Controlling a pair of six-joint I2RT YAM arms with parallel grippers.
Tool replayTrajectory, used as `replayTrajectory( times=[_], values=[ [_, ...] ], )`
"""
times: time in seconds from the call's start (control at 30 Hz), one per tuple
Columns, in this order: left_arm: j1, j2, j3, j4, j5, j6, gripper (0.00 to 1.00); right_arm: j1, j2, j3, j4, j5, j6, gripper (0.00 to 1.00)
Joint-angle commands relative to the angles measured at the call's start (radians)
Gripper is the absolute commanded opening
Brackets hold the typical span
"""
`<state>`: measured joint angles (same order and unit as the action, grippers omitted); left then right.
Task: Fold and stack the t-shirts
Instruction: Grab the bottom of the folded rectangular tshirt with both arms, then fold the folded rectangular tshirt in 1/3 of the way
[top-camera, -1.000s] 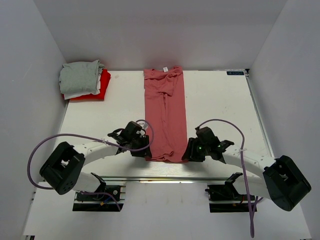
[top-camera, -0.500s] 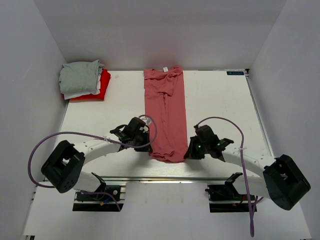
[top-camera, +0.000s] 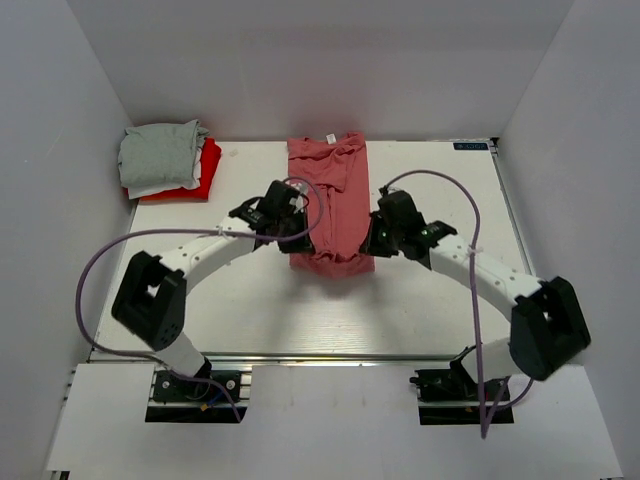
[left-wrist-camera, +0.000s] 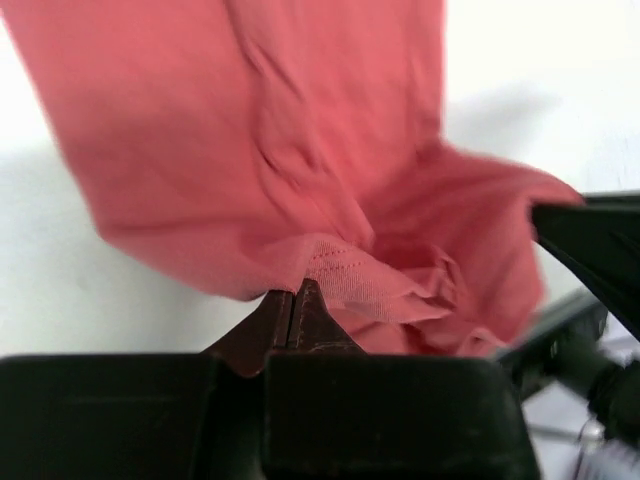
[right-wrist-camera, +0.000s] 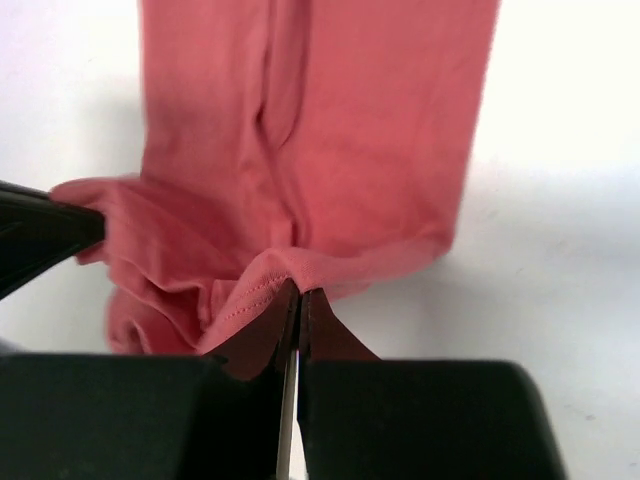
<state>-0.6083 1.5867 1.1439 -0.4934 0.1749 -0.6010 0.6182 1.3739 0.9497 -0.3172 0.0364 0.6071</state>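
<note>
A salmon-pink t-shirt (top-camera: 330, 190) folded into a long strip lies down the middle of the table, collar at the far edge. Its near hem is lifted and carried toward the collar, sagging between my two grippers. My left gripper (top-camera: 298, 238) is shut on the hem's left corner (left-wrist-camera: 330, 268). On the other side my right gripper (top-camera: 368, 240) is shut on the right corner (right-wrist-camera: 290, 268). A pile of folded t-shirts sits at the far left: light grey (top-camera: 158, 152) on top, white (top-camera: 160, 188) under it, bright red (top-camera: 205, 170) at the bottom.
White walls close in the table on the left, back and right. The pile sits in the far left corner. A dark label (top-camera: 470, 146) marks the table's far right edge. Both arms' cables loop above the table near the shirt.
Both grippers shut on the near hem corners, then lifted and carried them away from the table's near edge toward the collar. The strip now doubles over itself.
</note>
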Motion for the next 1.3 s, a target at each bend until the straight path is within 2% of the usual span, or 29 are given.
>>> replayTrajectory(
  times=[0.0, 0.17, 0.33, 0.57, 0.73, 0.87, 1.27],
  values=[
    [0.062, 0.070, 0.107, -0.083, -0.034, 0.016, 0.00, -0.037, 0.104, 0.139, -0.040, 0.071, -0.064, 0.00],
    [0.149, 0.117, 0.200, -0.048, -0.015, 0.027, 0.00, -0.098, 0.253, 0.340, -0.074, 0.070, -0.121, 0.00],
    [0.189, 0.235, 0.322, -0.039, 0.063, 0.056, 0.00, -0.147, 0.384, 0.464, -0.095, 0.016, -0.153, 0.00],
    [0.240, 0.373, 0.499, -0.030, 0.072, 0.066, 0.00, -0.192, 0.528, 0.659, -0.140, -0.024, -0.213, 0.00],
    [0.271, 0.444, 0.550, -0.071, 0.060, 0.076, 0.00, -0.221, 0.593, 0.710, -0.142, -0.113, -0.219, 0.00],
    [0.282, 0.453, 0.540, 0.001, 0.080, 0.076, 0.00, -0.233, 0.629, 0.736, -0.120, -0.135, -0.218, 0.00],
    [0.311, 0.604, 0.683, 0.012, 0.127, 0.067, 0.00, -0.278, 0.734, 0.819, -0.057, -0.222, -0.173, 0.00]
  ],
)
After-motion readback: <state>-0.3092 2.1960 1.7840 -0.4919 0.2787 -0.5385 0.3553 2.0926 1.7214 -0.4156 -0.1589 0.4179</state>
